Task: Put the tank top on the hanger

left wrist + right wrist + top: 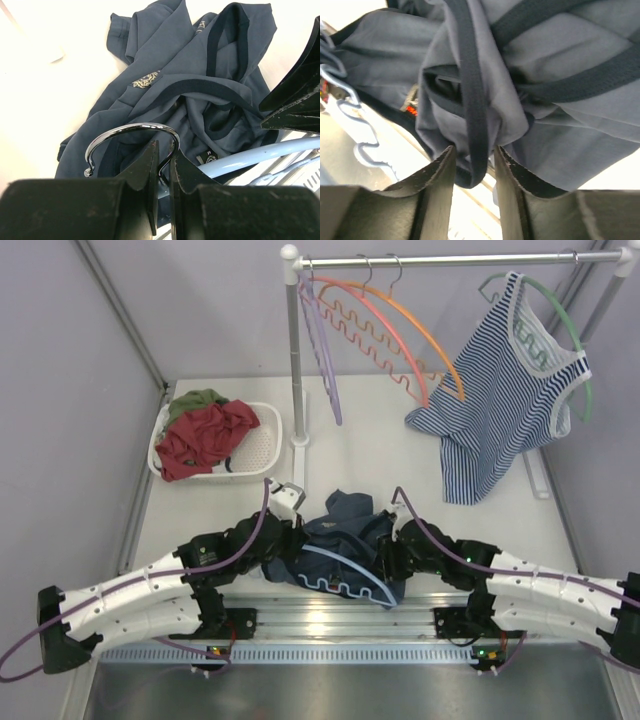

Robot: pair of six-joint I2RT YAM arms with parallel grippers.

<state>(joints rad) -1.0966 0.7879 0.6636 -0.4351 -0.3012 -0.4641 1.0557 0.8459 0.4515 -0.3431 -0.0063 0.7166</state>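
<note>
White desk (370,452), grey walls behind. Tank top (345,530) lies bunched under the hanger (340,570), whose wavy bar shows along the heap's near side. Left end effector (164,156) is at the hanger's hook end, clenched on the metal hook. Right end effector (472,160) is by the hanger's other end, fingers straddling a dark-trimmed fold of tank top; can't tell whether it is pinched or loose.
</note>
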